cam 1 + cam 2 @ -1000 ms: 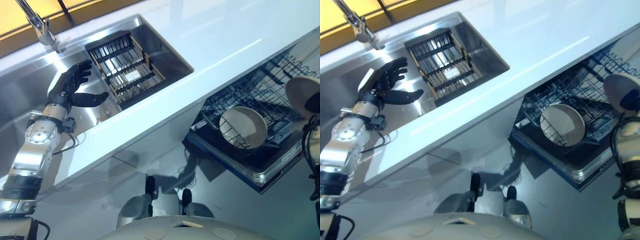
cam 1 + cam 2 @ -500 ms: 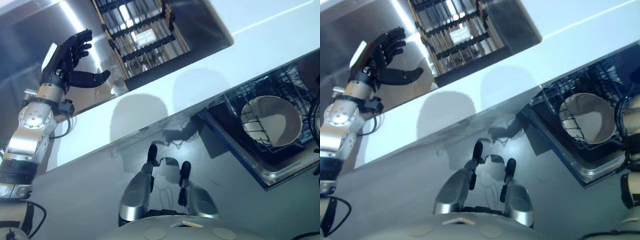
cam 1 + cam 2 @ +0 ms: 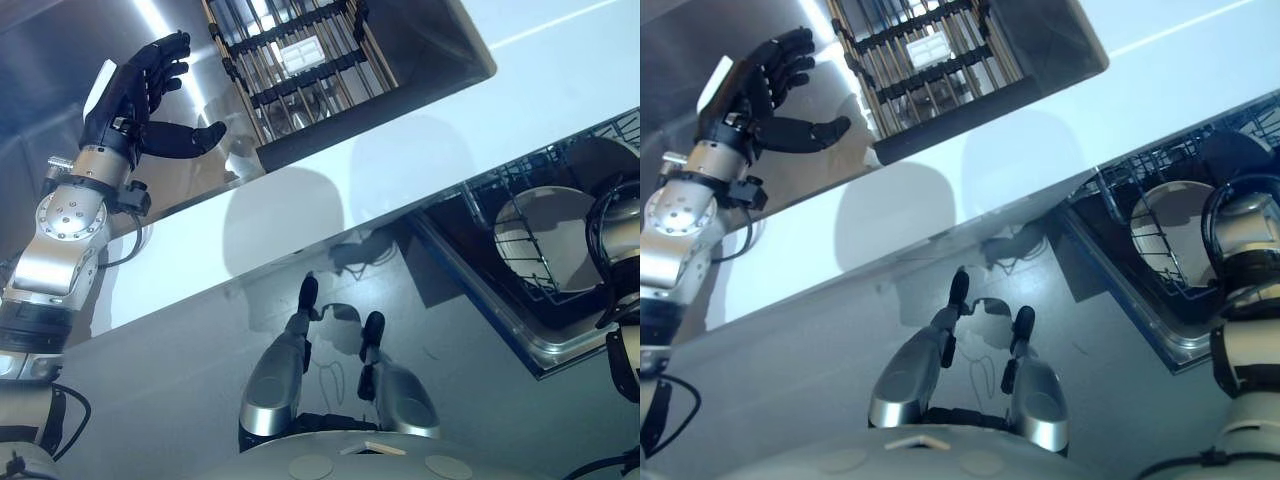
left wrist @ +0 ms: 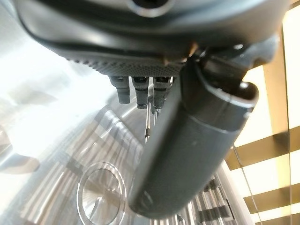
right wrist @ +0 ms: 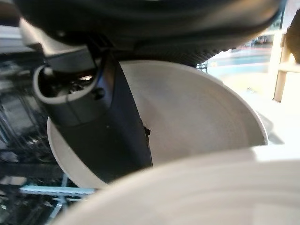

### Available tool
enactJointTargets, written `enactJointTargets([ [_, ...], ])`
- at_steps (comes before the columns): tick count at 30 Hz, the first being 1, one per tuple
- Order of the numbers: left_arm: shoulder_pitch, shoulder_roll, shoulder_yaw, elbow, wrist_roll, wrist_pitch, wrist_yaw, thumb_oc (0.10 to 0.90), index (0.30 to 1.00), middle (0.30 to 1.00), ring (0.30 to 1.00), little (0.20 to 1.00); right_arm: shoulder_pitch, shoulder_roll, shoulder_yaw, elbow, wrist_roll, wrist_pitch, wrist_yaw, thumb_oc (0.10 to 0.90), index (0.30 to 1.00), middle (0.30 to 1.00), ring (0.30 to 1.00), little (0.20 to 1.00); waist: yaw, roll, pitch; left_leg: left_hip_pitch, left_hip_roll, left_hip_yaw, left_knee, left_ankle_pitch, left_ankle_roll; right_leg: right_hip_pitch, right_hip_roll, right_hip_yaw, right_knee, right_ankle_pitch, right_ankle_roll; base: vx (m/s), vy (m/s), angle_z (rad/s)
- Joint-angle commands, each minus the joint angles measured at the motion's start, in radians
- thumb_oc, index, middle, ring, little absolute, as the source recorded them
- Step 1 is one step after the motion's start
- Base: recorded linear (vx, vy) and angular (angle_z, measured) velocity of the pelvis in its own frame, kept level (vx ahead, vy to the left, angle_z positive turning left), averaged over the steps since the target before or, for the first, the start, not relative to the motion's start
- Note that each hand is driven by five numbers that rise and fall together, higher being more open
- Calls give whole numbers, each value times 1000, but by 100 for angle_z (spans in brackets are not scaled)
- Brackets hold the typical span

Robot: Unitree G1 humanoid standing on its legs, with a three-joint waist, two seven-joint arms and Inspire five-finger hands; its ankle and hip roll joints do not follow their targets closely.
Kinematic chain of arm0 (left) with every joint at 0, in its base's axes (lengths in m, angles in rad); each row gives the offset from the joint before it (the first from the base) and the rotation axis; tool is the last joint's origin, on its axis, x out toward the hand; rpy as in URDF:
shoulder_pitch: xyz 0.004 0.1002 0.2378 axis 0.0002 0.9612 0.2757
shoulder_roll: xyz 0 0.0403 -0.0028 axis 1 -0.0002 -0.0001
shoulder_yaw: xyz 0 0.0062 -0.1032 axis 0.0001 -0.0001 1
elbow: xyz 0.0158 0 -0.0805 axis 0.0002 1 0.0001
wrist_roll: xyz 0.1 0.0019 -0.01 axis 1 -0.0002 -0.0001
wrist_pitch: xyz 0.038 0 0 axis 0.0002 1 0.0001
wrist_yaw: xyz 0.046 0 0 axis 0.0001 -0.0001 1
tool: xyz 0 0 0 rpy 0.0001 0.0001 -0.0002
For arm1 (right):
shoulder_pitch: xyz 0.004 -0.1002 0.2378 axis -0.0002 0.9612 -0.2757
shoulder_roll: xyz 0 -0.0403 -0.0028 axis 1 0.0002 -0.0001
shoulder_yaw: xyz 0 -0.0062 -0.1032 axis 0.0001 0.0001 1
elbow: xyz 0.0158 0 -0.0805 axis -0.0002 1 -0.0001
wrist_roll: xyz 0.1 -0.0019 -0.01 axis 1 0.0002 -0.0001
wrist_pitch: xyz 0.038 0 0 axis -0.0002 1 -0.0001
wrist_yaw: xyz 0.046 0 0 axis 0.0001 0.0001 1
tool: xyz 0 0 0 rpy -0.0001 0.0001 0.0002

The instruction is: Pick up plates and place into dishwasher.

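Right wrist view: right hand [image 5: 108, 126] w/ thumb lying across a pale plate [image 5: 197, 117] at the dishwasher rack [image 3: 500, 200], grip state can't tell; plate prob stiff, slick, breakable, so best taken by the rim; left hand [image 3: 140, 95] spread open, empty, over sink [image 3: 60, 60].

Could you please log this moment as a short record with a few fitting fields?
left hand: open, fingers spread, raised over the sink, holding nothing
right hand: thumb lies across a plate; its fingers are hidden, grasp unclear
second plate: pale rim close under the right wrist camera
dishwasher rack: pulled out below the counter, with a plate standing in it
sink rack: dark slatted rack, no plates seen in it
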Motion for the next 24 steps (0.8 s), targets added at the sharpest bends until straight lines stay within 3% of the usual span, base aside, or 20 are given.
enactJointTargets([
  [1, -55, -11, 45, -46, -5, -89, 35, 800, 900, 900, 900, 900, -59, -106, 114, -20, -133, 34, 20, 100, 300, 300, 300, 200, -13, 0, -57, 16, -15, 35, 70, -101, -23, -108, 41, 19, 203, -69, -57, -21, 31, -3],
  [5, -51, -8, 45, -55, -4, -85, 34, 800, 900, 900, 900, 900, -45, -115, 125, -22, -144, 26, 15, 111, 309, 309, 309, 211, -20, -2, -60, 31, -18, 38, 58, -104, -18, -101, 41, 31, 197, -65, -55, -7, 9, -1],
  [6, -51, -9, 45, -55, -3, -85, 34, 800, 900, 900, 900, 900, -42, -117, 124, -24, -139, 23, 14, 281, 455, 455, 455, 381, -21, -2, -60, 34, -19, 38, 56, -104, -17, -100, 41, 33, 195, -64, -55, 0, 0, 0],
  [7, -52, -10, 45, -53, -5, -85, 33, 800, 900, 900, 900, 900, -38, -119, 120, -27, -135, 18, 8, 633, 756, 756, 756, 733, -24, -3, -61, 37, -19, 39, 55, -105, -16, -100, 41, 35, 194, -62, -53, -31, 32, -1],
  [8, -51, -11, 45, -53, -4, -86, 33, 800, 900, 900, 900, 900, -33, -120, 117, -31, -134, 5, -5, 800, 900, 900, 900, 900, -27, -3, -61, 42, -20, 42, 51, -105, -15, -98, 41, 39, 192, -60, -52, -30, 35, -2],
  [16, -39, -26, 44, -54, -2, -74, 40, 800, 900, 900, 900, 900, -4, -125, 48, -116, -20, -85, -57, 800, 900, 900, 900, 900, -51, -6, -76, 72, -20, 60, 40, -112, -10, -79, 43, 61, 184, -54, -46, 2, 53, -8],
  [24, -1, -56, 61, -54, 19, -54, 28, 800, 900, 900, 900, 900, 97, -108, -120, -294, 39, -149, -122, 800, 900, 900, 900, 900, -69, -26, -115, 115, -17, 79, 32, -126, -3, -48, 45, 66, 181, -57, -39, 42, 29, -8],
])
